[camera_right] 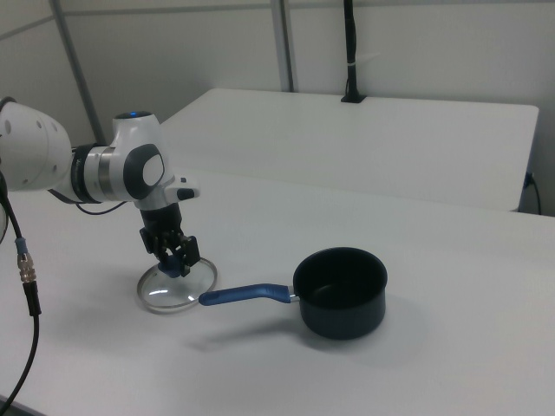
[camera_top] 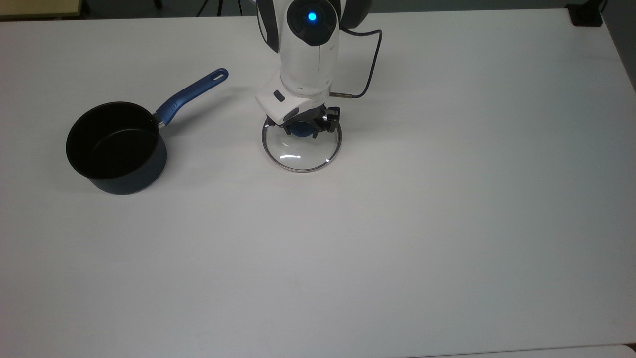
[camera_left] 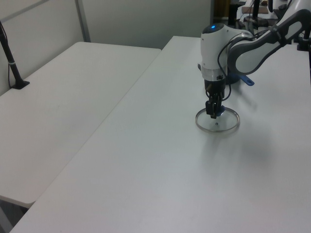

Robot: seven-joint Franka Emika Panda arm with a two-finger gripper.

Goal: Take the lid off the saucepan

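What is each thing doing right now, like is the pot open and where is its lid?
saucepan: upright on the table, uncovered, nothing inside.
lid: off the saucepan, lying flat on the table, knob up.
tool: down at the lid's blue knob, fingers on either side of it.

Open table, two obstacles

I see bare table (camera_top: 397,238) across the top view's lower and right parts; saucepan (camera_top: 117,149) at left and lid (camera_top: 301,151) at upper centre obstruct.
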